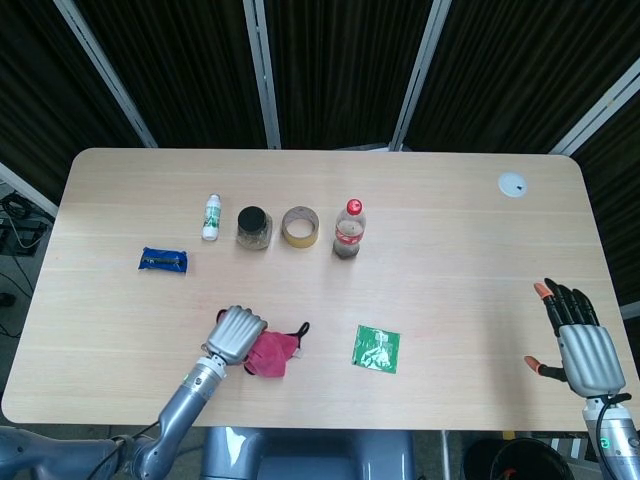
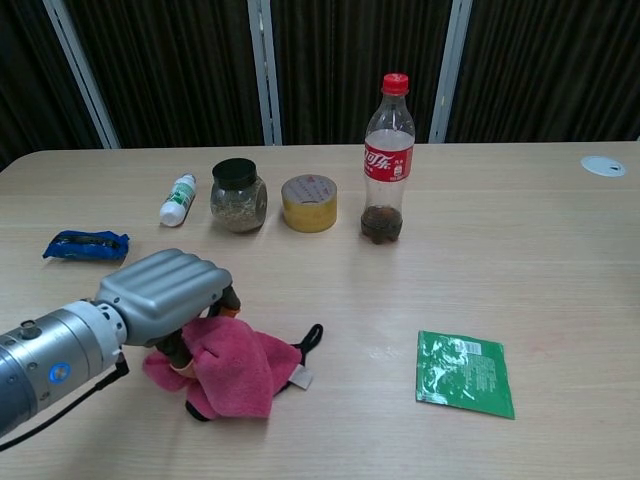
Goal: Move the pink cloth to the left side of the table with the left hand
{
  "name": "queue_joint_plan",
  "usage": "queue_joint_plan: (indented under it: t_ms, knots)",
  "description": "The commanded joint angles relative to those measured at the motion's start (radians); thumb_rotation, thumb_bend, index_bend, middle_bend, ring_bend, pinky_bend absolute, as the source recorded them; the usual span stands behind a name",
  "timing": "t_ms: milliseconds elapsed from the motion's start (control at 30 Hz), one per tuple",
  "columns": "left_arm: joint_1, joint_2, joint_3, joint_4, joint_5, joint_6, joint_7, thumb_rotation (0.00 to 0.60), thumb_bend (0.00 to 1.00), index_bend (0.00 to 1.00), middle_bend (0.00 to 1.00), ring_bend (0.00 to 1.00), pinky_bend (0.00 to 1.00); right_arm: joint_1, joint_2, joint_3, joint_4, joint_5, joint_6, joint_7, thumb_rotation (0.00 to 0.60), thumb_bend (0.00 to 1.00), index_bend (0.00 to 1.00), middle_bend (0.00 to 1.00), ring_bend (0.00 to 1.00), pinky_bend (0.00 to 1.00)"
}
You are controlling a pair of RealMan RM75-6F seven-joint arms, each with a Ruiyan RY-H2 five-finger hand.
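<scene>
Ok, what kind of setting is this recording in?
Probably a lab data-collection station: a bare wooden table against dark curtains, with unrelated props laid out, like a cola bottle and tape roll.
</scene>
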Motion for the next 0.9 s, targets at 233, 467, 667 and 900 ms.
queue_joint_plan:
  t_ms: [233, 467, 667, 900]
  knots:
    - [0.039, 0.113, 0.013, 0.054, -0.01, 0.012, -0.068, 0.6, 0.46, 0.82, 0.61, 0.52, 0.56, 0.0, 0.0, 0.0, -0.003, 0.002, -0.001, -0.007, 0.6, 0.0, 0.01, 0.0, 0.0, 0.0]
    - [0.051, 0.156, -0.005, 0.056, -0.022, -0.001, -0.141, 0.6, 0.46, 0.82, 0.6, 0.52, 0.56, 0.001, -0.003, 0.0, -0.003, 0.002, -0.001, -0.014, 0.6, 0.0, 0.01, 0.0, 0.0, 0.0]
    - [0.044, 0.147, 0.032, -0.015, 0.052, -0.008, -0.151, 0.6, 0.46, 0.82, 0.6, 0.52, 0.56, 0.0, -0.001, 0.0, -0.004, 0.004, 0.0, -0.013, 0.6, 0.0, 0.01, 0.0, 0.0, 0.0]
    - [0.039, 0.089, 0.064, -0.103, 0.102, -0.017, -0.136, 0.6, 0.46, 0.82, 0.6, 0.52, 0.56, -0.002, -0.001, 0.002, -0.002, 0.005, 0.004, -0.008, 0.6, 0.0, 0.01, 0.0, 0.0, 0.0]
